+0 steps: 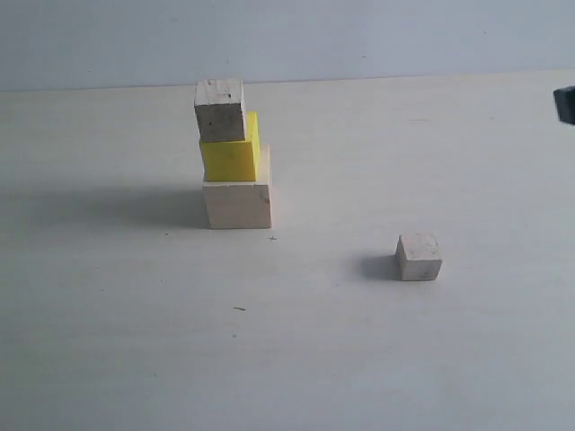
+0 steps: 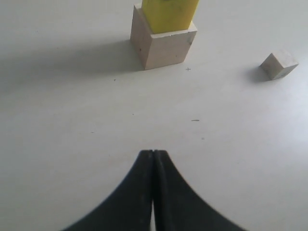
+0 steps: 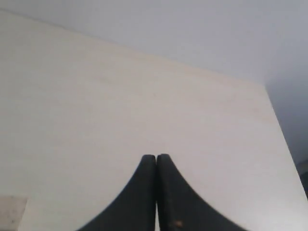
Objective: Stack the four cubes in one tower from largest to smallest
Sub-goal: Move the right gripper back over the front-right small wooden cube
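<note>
Tower, 3 of 4 up: large pale natural-wood cube point(image 1: 237, 205) as base for stable footing; medium bright yellow cube point(image 1: 230, 159) on it; small rough greyish-pink wooden cube point(image 1: 220, 109) on top, slightly offset. 2nd small greyish-pink cube point(image 1: 420, 257) loose on table point(image 1: 108, 341), well apart from base, prob. last to go. Left gripper point(image 2: 153, 159) & right gripper point(image 3: 156, 161): jaws pressed together, empty.
</note>
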### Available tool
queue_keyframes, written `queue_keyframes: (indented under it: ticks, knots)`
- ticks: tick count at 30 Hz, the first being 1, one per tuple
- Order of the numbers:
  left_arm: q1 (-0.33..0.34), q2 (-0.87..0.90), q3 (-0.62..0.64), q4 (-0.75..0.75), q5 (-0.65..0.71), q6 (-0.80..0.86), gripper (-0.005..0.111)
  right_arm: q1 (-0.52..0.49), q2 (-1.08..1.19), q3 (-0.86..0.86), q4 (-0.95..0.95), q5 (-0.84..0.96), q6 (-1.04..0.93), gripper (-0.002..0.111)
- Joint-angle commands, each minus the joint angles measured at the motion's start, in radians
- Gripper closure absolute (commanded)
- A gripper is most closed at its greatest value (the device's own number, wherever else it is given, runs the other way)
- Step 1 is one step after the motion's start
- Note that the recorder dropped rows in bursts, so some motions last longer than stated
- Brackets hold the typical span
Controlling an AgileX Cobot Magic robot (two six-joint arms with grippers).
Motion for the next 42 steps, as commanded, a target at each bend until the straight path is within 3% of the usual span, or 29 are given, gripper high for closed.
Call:
queue_keyframes:
  ticks: [1, 5, 14, 17, 23, 32, 42]
  knots:
    - [-0.006, 0.003, 0.045, -0.017, -0.043, 0.002, 0.106, -0.005, 0.139, -0.001, 0.112, -0.018, -0.044, 0.108]
    - [-0.006, 0.003, 0.063, -0.027, -0.050, 0.002, 0.106, -0.005, 0.299, -0.034, 0.275, -0.015, -0.153, 0.108]
    - [-0.006, 0.003, 0.063, -0.027, -0.050, 0.002, 0.106, -0.005, 0.530, -0.128, 0.474, -0.002, -0.198, 0.106]
    - [-0.006, 0.003, 0.063, -0.027, -0.050, 0.002, 0.106, -0.005, 0.549, -0.150, 0.569, -0.041, -0.257, 0.096]
    - [-0.006, 0.003, 0.063, -0.027, -0.050, 0.004, 0.106, -0.005, 0.551, -0.155, 0.582, -0.098, -0.250, 0.066]
    - [-0.006, 0.003, 0.063, -0.027, -0.052, 0.004, 0.106, -0.005, 0.551, -0.159, 0.640, -0.113, -0.263, 0.083]
    - [-0.006, 0.003, 0.063, -0.027, -0.052, 0.004, 0.106, -0.005, 0.551, -0.247, 1.215, -0.137, -0.632, 0.054]
